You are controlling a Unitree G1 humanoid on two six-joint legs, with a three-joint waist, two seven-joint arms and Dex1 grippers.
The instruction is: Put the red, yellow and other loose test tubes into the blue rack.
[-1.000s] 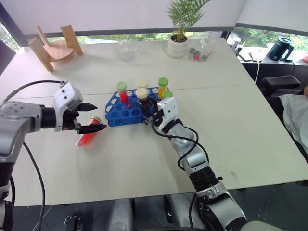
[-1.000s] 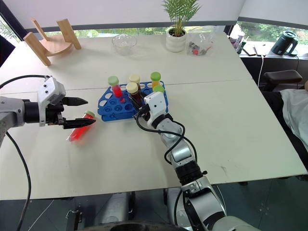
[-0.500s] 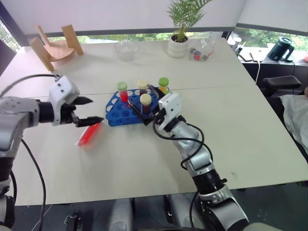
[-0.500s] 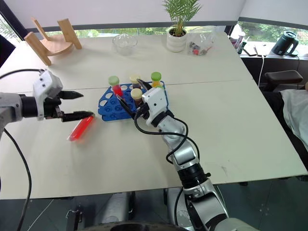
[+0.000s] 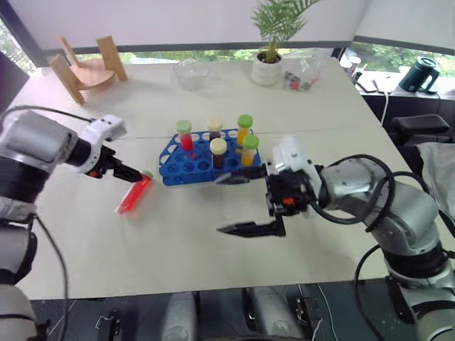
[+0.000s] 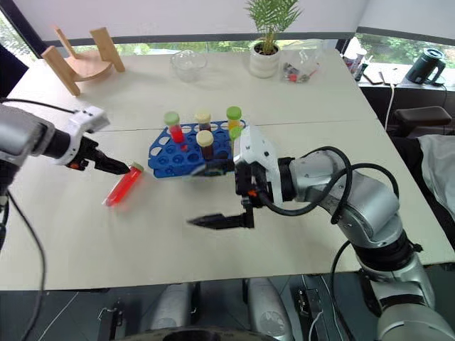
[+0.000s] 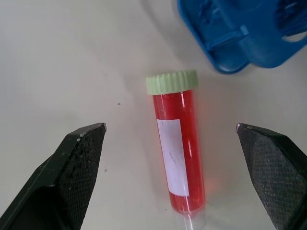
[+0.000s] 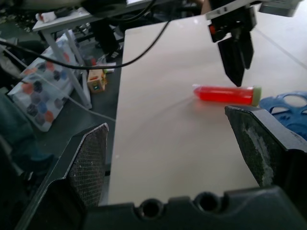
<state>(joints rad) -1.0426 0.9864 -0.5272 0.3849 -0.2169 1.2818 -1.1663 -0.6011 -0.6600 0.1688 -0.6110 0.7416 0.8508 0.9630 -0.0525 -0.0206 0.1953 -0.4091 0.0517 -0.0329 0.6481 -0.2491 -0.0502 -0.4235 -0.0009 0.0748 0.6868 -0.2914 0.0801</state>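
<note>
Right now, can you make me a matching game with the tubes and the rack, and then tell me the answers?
Things:
1. red-liquid plastic tube with green cap
2. dark-brown-liquid tube with cream cap
3. bright blue plastic rack
4. right gripper

States:
A. open, holding nothing
B. lying flat on the table
C. standing in a hole
D. holding upright tubes

Pairs: 1-B, 2-C, 3-D, 4-A

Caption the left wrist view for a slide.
Open left gripper poised over the red tube lying beside the blue rack.

The left tool (image 7: pixel 170 139) is hovering wide open over the red tube (image 7: pixel 177 153), lying near the blue rack (image 7: pixel 244 33).
</note>
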